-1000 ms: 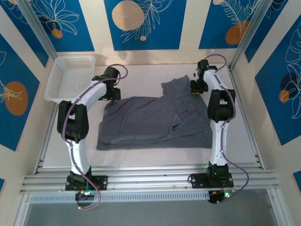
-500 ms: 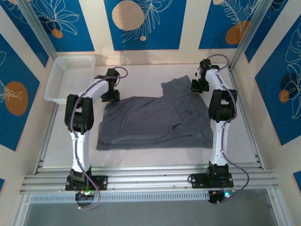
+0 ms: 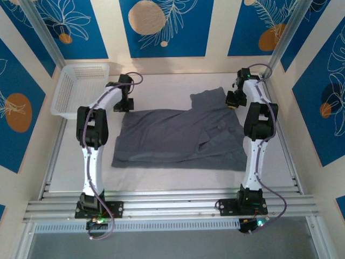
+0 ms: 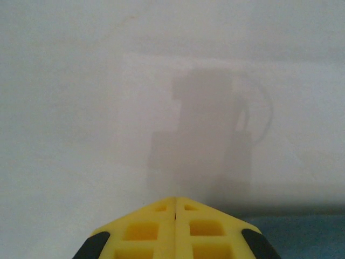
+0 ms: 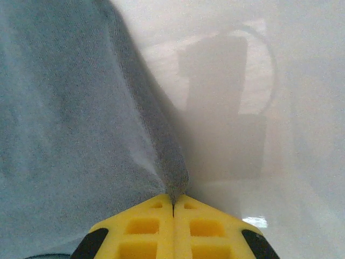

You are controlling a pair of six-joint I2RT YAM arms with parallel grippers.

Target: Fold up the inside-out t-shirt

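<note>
The inside-out t-shirt [image 3: 172, 137], plain slate grey, lies spread across the middle of the white table, with a flap reaching toward the far right. My right gripper [image 3: 232, 100] is at that flap's right edge. In the right wrist view its yellow fingers [image 5: 145, 229] are shut on a fold of the t-shirt [image 5: 64, 118], and the cloth is drawn taut up from the tips. My left gripper [image 3: 121, 103] is just beyond the shirt's far left corner. Its tips [image 4: 175, 200] are pressed together with no cloth showing between them; a grey sliver of shirt [image 4: 307, 237] lies behind.
A white mesh basket [image 3: 81, 86] stands at the far left corner, close to the left arm. Bare white table [image 3: 161, 89] lies beyond the shirt, up to the back wall. An aluminium rail [image 3: 172, 205] runs along the near edge.
My right gripper has moved right and away with the shirt's edge, pulling the flap out wider. My left gripper has shifted slightly left and away from the shirt's corner.
</note>
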